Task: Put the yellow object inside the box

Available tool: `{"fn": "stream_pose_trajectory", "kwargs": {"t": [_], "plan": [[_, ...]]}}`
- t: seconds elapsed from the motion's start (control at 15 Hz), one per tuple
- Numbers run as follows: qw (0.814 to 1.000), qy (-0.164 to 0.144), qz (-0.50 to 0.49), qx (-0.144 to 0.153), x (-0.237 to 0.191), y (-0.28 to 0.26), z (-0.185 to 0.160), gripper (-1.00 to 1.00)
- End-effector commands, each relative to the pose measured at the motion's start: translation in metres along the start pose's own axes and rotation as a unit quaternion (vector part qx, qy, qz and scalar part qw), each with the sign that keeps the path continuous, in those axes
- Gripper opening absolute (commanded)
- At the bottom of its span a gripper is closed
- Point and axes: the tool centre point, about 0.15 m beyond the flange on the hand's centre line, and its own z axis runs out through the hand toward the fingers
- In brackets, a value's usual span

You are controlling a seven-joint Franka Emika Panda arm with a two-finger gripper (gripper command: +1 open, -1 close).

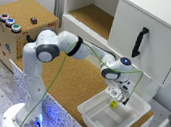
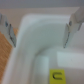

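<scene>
The tiny yellow block is inside the shallow white bin, near the wall under my gripper. In the wrist view the yellow block shows against the bin's white floor, clear of both fingers. My gripper hangs just above the bin's far end. It is open and empty. The wrist view shows the gripper with its fingers spread wide over the bin's rim.
A cork-topped wooden box with coloured buttons stands at the exterior view's back left. A white cabinet with a black handle stands behind the bin. A yellow-green cable runs along the arm. The bin sits at the cork tabletop's front corner.
</scene>
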Motion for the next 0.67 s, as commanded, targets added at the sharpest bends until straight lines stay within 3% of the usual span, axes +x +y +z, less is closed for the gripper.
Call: {"fn": "stream_pose_trajectory", "kwargs": {"t": [0.0, 0.33, 0.6], "plan": [[0.998, 0.057, -0.012, -0.012, 0.012, -0.055, -0.088, 1.00], [0.996, 0.068, -0.062, 0.014, 0.031, -0.121, -0.103, 1.00], [0.991, 0.035, -0.121, 0.054, 0.054, -0.195, -0.085, 1.00]]}}
